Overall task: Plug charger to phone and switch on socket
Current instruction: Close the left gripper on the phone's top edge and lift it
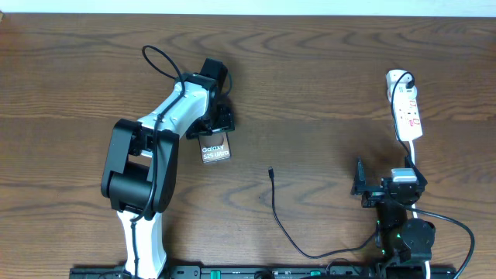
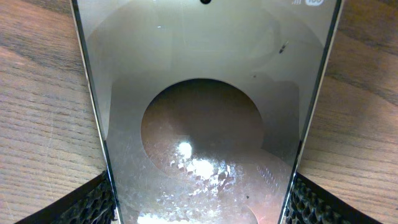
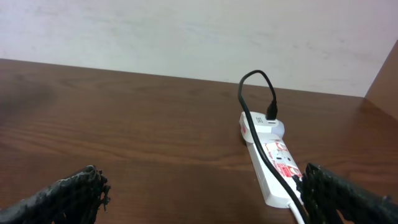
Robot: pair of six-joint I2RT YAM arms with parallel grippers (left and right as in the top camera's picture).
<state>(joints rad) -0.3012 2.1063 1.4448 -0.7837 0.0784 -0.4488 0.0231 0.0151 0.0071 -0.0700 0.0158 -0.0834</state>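
Phone (image 1: 215, 149) flat on wooden table (image 1: 325, 70), left of centre. Left gripper (image 1: 218, 118) straddles its far end; finger pads (image 2: 92, 202) hard by both edges, clamped or not, cannot tell. Charger plug tip (image 1: 270, 172) lies loose mid-table, apart from phone. Right gripper (image 3: 202, 186) spread wide, holding nothing, facing power strip (image 1: 406, 112) at right

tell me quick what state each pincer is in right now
left pincer: fingers either side of the phone; cannot tell if it grips
right pincer: open, holding nothing
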